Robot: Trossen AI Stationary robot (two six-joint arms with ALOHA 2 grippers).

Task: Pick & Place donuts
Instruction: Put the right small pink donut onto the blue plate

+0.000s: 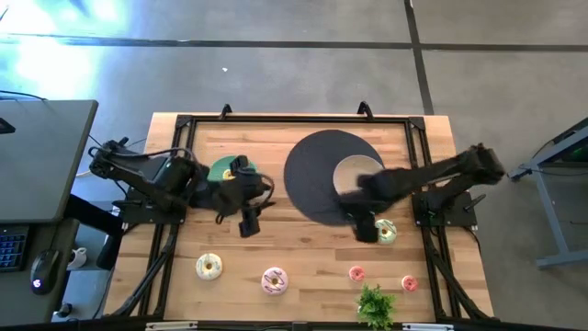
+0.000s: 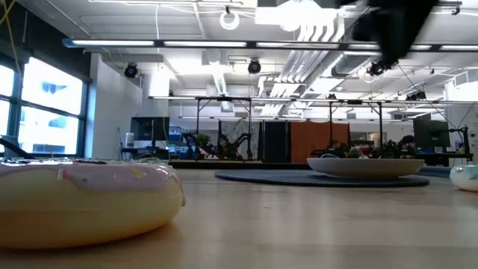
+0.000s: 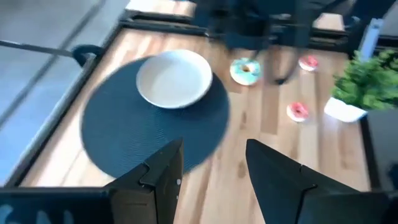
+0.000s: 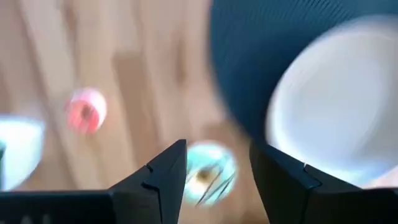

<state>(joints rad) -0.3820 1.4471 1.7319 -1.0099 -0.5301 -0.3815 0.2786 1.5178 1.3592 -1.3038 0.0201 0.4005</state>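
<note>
Near the bench's front edge lie a white donut, a pink donut and two small red donuts, all loose, awaiting pickup. The right gripper hangs over the pale green donut, jaws spread and empty, likely lining up a grasp. Beyond sits the white plate on its dark mat, the probable destination. The left gripper waits open and empty.

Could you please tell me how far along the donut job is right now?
One yellow donut looks placed, on the green plate; the white plate on the dark mat is bare. In hand: the right claw hangs open over the pale green donut beside the mat. Left: the white donut, pink donut and two small red ones. The left claw waits open.
</note>
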